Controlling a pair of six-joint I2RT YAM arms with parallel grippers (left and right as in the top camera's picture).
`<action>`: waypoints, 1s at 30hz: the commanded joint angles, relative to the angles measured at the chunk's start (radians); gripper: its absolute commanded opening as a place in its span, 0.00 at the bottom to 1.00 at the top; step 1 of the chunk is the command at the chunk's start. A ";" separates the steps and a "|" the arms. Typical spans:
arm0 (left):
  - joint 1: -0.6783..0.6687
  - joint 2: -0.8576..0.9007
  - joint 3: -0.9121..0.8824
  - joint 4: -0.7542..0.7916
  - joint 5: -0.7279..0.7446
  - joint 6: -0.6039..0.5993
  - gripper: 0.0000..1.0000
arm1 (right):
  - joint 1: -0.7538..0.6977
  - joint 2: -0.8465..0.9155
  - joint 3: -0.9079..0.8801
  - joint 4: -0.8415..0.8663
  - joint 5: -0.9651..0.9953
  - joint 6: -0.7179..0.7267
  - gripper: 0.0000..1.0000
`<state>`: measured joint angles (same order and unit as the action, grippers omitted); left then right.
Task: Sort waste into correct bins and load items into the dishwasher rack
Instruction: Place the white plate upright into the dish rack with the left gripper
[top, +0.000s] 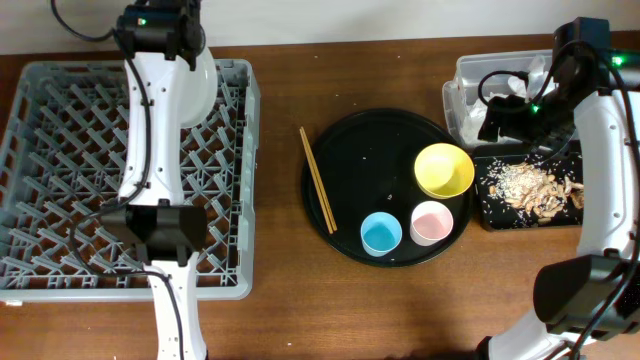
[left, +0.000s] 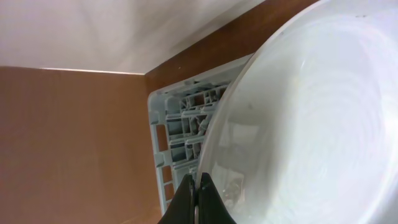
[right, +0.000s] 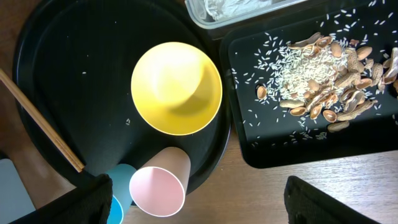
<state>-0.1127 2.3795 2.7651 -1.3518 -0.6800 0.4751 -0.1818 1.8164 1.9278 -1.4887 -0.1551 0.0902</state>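
My left gripper (left: 196, 190) is shut on the rim of the pale round plate (left: 311, 124). It holds the plate on edge over the far side of the grey dishwasher rack (top: 60, 130); the plate (top: 203, 85) also shows from overhead. My right gripper (right: 199, 208) is open and empty, high over the right of the table (top: 500, 122). Below it are the yellow bowl (right: 176, 88), pink cup (right: 157, 190), blue cup (right: 119, 186) and chopsticks (right: 37, 118). Crumbly food scraps (right: 317, 81) lie in the small black rectangular tray (right: 267, 149). White napkins (top: 530, 75) lie in the clear tub (top: 470, 75).
The bowl, cups and chopsticks (top: 318, 180) rest on a large round black tray (top: 350, 150) at the table's middle. The rack's corner (left: 165, 124) shows beside the plate. Bare wood lies between the rack and the round tray.
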 joint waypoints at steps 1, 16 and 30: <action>-0.022 -0.031 0.000 0.002 -0.001 -0.017 0.00 | -0.002 -0.011 -0.005 -0.009 0.005 -0.003 0.91; -0.022 -0.030 -0.101 0.058 -0.042 0.013 0.00 | -0.002 -0.011 -0.005 -0.034 0.010 -0.005 0.92; -0.038 -0.029 -0.214 0.222 -0.384 0.110 0.00 | -0.002 -0.011 -0.005 -0.023 0.010 -0.005 0.92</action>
<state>-0.1452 2.3764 2.5561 -1.1381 -0.9886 0.5426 -0.1818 1.8164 1.9278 -1.5139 -0.1551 0.0895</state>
